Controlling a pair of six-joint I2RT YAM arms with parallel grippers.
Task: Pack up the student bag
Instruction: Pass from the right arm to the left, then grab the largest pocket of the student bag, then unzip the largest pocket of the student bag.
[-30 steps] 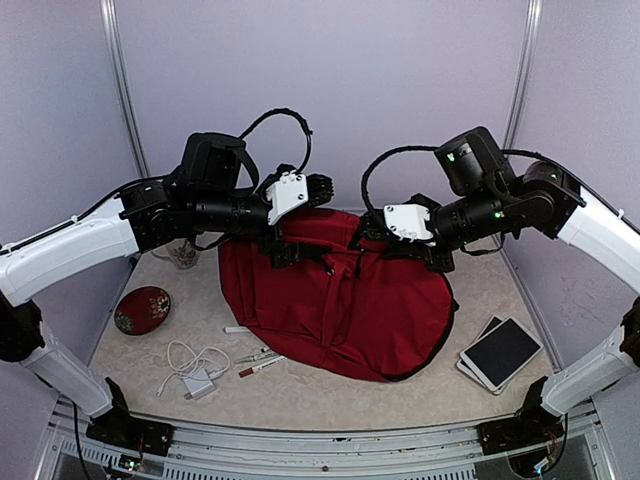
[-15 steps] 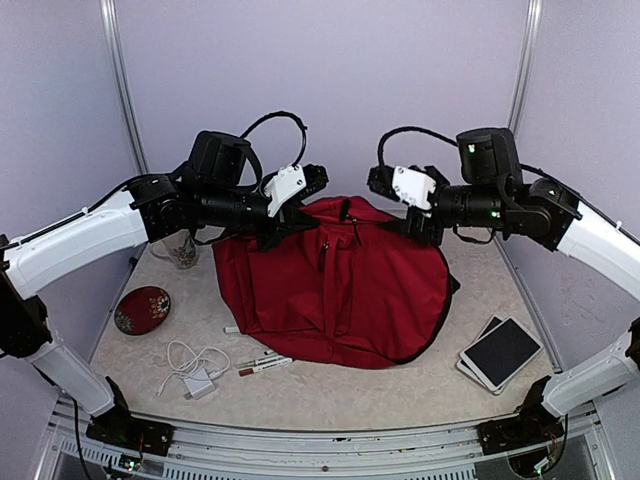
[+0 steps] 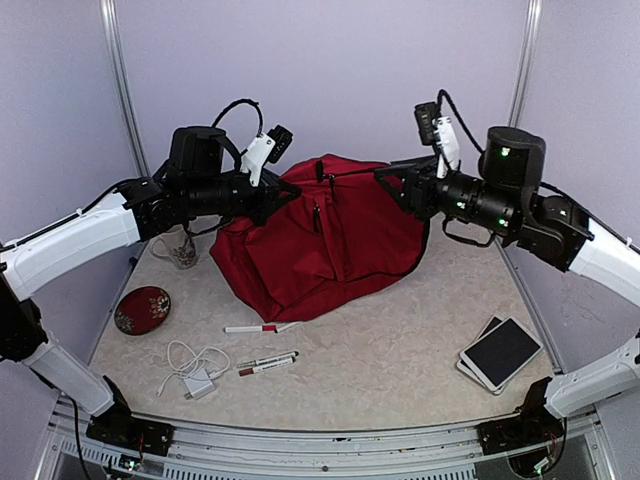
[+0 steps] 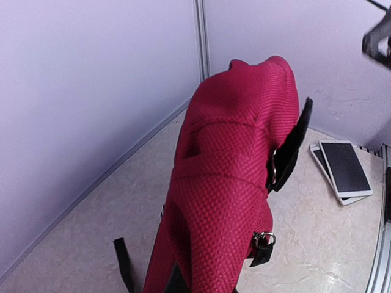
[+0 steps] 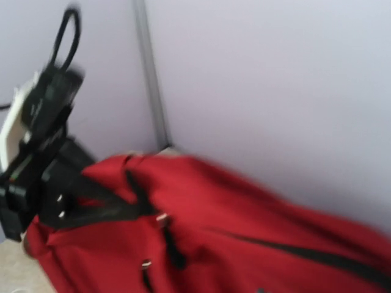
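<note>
Tabletop (image 3: 400, 390), pale and mottled, carries everything. The student bag (image 3: 320, 245) stands at the far centre. Its dark-red body is pulled up into a peak, and its lower edge rests on the surface. In the left wrist view the student bag (image 4: 232, 183) rises as a tall ridge of red mesh with black straps and metal rings down its right side.

The left gripper (image 3: 287, 193) meets the bag's upper left shoulder. Its fingers are buried in the cloth, and the fabric hangs from them, so the jaws are clamped on the bag. The right gripper (image 3: 392, 180) is at the upper right, where a taut black strap runs from the bag's top to its part-open jaws. The right wrist view is blurred and does not show its fingers.

Near right lie two stacked tablets (image 3: 502, 352). On the left are a red dish (image 3: 142, 308) and, farther back, a glass cup (image 3: 183, 250). Near left lies a white charger with its cable (image 3: 197, 375). Just right of it are two markers (image 3: 268, 361), and a single pen (image 3: 250, 328) lies close to the bag's near edge.
</note>
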